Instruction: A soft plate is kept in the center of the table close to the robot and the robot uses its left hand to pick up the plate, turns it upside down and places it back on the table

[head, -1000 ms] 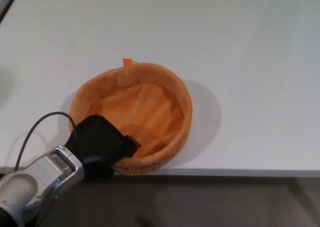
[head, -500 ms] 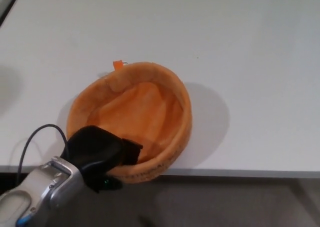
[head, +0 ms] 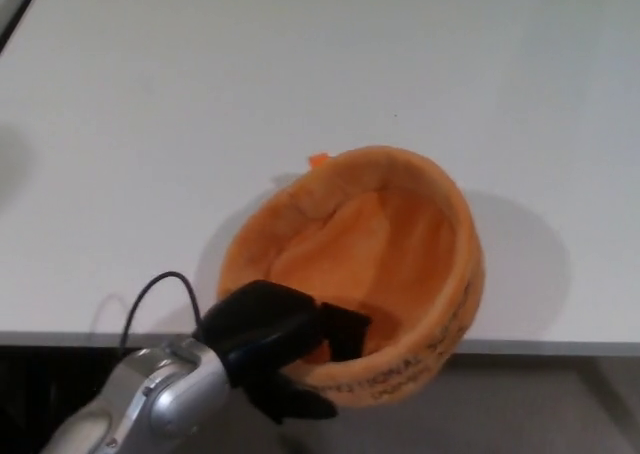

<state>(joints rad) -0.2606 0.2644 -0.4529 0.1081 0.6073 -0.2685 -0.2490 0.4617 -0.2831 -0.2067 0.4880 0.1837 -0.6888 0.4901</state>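
Note:
The soft orange plate is a deep, floppy fabric dish with a raised rim and dark lettering on its outer wall. It is lifted and tilted over the table's near edge, its open side still facing up toward the camera. My left hand is shut on the plate's near-left rim, the fingers inside the dish and the thumb under the outer wall. A small orange tag sticks out from the far rim. My right hand is not in view.
The white table stretches away behind the plate. Its front edge runs across the bottom of the picture, with dark floor below. A thin black cable loops from my left wrist.
My left hand has carried the plate to the right. The plate now tilts, with its near wall and lettering hanging past the table edge.

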